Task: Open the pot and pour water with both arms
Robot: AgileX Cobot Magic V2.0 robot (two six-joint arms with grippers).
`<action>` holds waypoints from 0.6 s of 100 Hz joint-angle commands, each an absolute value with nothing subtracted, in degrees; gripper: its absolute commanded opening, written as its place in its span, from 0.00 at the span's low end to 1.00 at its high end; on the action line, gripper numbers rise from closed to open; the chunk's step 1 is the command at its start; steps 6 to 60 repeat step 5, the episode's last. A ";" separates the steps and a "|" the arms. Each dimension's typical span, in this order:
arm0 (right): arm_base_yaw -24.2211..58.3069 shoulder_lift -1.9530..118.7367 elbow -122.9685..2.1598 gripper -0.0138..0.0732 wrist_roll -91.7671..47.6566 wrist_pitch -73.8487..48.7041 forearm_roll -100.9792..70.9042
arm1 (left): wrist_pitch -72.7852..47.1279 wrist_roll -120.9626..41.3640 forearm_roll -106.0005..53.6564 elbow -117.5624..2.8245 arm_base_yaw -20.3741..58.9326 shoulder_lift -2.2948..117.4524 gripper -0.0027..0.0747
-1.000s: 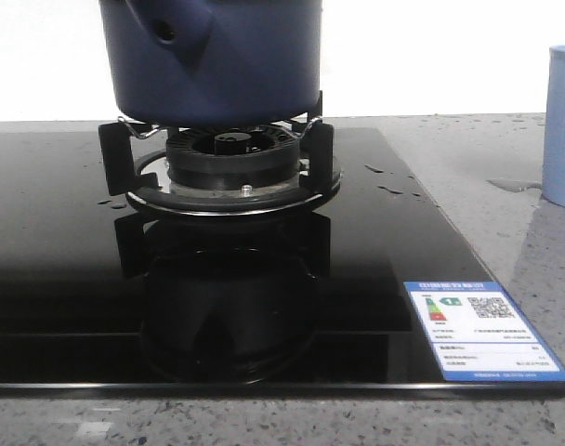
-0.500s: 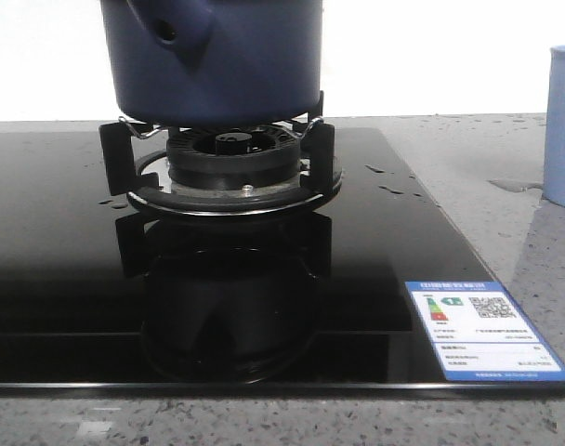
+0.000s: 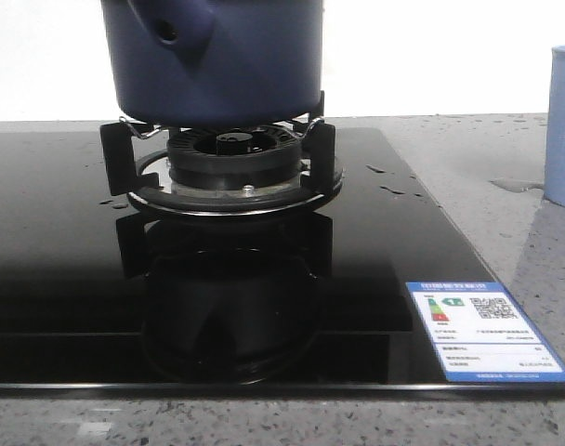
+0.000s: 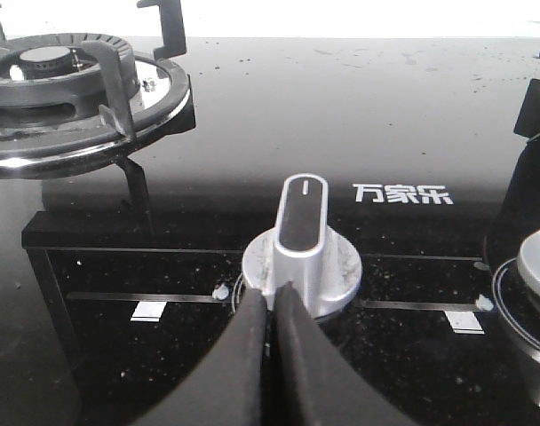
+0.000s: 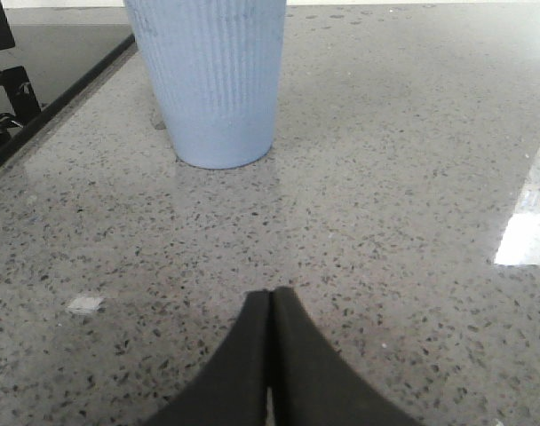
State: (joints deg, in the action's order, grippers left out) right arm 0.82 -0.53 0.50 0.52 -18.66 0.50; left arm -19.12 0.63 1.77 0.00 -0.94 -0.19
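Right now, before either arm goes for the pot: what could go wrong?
1. The left gripper is shut with its tips right by the stove knob; a forward nudge might turn it.
2. The pot sits high on the burner's prongs; an off-centre push may tip it.
3. Water drops lie on the glass near the burner, so the surface may be slippery. The right gripper is shut and must open first.

From the front we look low and close across the black hob point(image 3: 59, 279) at the burner point(image 3: 229, 158), the pale-blue cup point(image 3: 563, 125) at far right. Our left wrist camera sits just above the control knob point(image 4: 302, 244), facing over the hob glass. Our right wrist camera skims the speckled counter point(image 5: 385, 231) toward that same cup point(image 5: 212, 75).
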 commanded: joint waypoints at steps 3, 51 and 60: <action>0.45 -1.57 2.06 0.07 0.52 -17.87 1.18 | -16.50 1.14 1.14 1.92 -1.06 -1.77 0.01; 0.45 -1.57 2.06 0.07 0.52 -17.87 1.18 | -16.50 1.14 1.14 1.92 -1.06 -1.77 0.01; 0.45 -1.57 2.06 0.07 0.52 -17.87 1.18 | -16.50 1.14 1.14 1.92 -1.06 -1.77 0.01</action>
